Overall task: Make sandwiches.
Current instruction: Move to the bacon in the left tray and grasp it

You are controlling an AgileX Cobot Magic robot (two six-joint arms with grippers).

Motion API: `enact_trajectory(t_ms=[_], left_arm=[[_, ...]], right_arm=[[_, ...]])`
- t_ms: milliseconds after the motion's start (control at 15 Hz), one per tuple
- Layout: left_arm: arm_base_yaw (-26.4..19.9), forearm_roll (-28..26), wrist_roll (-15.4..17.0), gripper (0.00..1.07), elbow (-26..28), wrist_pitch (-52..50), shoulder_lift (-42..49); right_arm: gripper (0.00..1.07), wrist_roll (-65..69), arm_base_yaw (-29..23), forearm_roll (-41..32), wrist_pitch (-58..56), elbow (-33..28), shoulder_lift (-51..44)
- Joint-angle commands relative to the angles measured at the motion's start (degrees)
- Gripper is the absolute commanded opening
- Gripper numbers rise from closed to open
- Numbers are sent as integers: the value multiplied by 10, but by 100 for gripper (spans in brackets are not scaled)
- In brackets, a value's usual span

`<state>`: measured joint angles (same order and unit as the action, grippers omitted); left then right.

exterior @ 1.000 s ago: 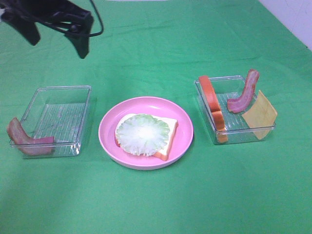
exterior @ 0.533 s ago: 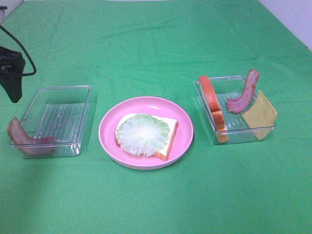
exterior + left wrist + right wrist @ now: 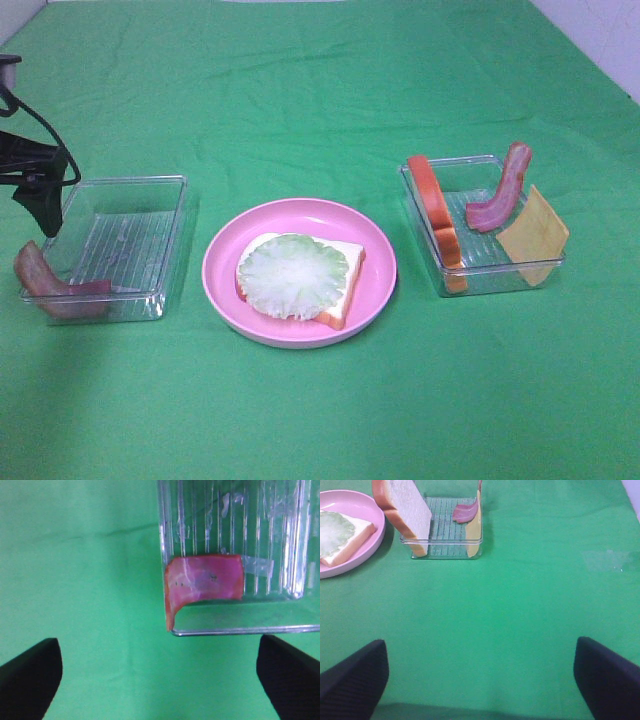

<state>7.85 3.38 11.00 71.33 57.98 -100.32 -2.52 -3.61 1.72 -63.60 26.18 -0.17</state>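
Observation:
A white bread slice topped with a pale green lettuce leaf lies on the pink plate. One bacon strip leans over the near-left corner of the left clear tray; the left wrist view shows the same bacon strip. My left gripper hovers open at that tray's left side, above the bacon, with nothing between its fingertips. The right tray holds an upright bread slice, a bacon strip and a cheese square. My right gripper is open over bare cloth, well short of that tray.
Green cloth covers the whole table. The plate sits between the two trays with gaps of cloth on each side. A black cable trails off the left arm. A white wall edge shows at the far right corner.
The left arm has swung from the far left corner down to the left tray's left side. The food and trays have not moved.

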Motion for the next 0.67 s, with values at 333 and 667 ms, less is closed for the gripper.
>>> enact_trajectory(t_ms=[333, 667], left_arm=[[-1, 2, 14, 100, -5, -11, -39], [-1, 2, 11, 100, -5, -41, -85]], right_arm=[[97, -1, 4, 1, 7, -2, -18], [97, -1, 4, 1, 7, -2, -18]])
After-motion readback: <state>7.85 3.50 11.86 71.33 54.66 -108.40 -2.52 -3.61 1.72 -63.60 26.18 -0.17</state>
